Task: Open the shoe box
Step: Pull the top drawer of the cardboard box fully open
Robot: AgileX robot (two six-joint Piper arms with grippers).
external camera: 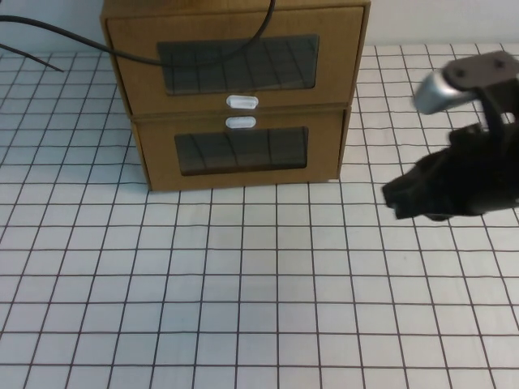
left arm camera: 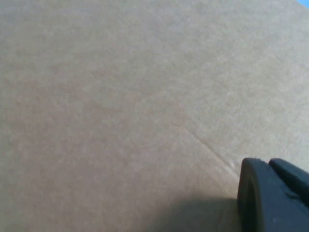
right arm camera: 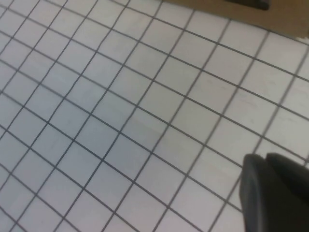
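The shoe box (external camera: 235,97), a brown cardboard unit of two stacked compartments with dark window panels (external camera: 239,65) and white pull tabs (external camera: 242,102) on its fronts, stood shut at the far edge of the gridded desk (external camera: 243,308). The right end effector (external camera: 395,200), closed on nothing, hovered near the desk's right edge, well apart from the box, apparently poised to reach for a tab. The left end effector (left arm camera: 273,195) sat close against plain cardboard, likely bracing the box; whether it was open or closed could not be told.

Brown shoe box (external camera: 332,81), both fronts closed; right end effector (external camera: 396,199), closed, hovers right of it
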